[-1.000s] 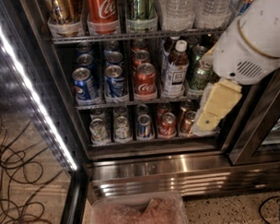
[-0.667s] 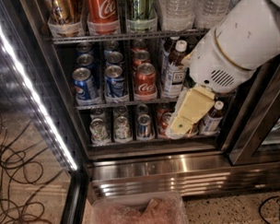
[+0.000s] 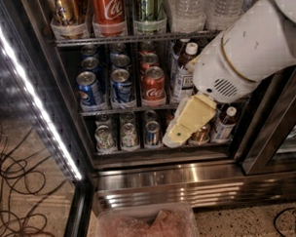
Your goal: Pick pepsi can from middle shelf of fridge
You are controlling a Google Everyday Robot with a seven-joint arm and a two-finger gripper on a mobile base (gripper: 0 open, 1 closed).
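Note:
The fridge (image 3: 189, 180) stands open in front of me. Its middle shelf (image 3: 130, 110) carries two rows of blue pepsi cans; the front ones are at the left (image 3: 90, 88) and beside it (image 3: 121, 85). A red Coca-Cola can (image 3: 153, 86) stands to their right. My gripper (image 3: 177, 135), cream-coloured under the white arm (image 3: 248, 53), hangs in front of the bottom shelf, below and to the right of the pepsi cans and apart from them. It holds nothing that I can see.
The top shelf holds a gold can (image 3: 66, 11), a Coca-Cola can (image 3: 108, 9), a green can (image 3: 149, 8) and water bottles (image 3: 185, 9). Brown bottles (image 3: 183, 75) stand on the middle shelf's right. Several cans (image 3: 129, 135) fill the bottom shelf. The LED strip (image 3: 35, 100) and floor cables (image 3: 16, 193) lie at the left, and a plastic bin (image 3: 147, 227) at the bottom centre.
My arm and gripper have swung left and a little down across the fridge front, from the right edge to in front of the bottom shelf's right half. The cans have not moved.

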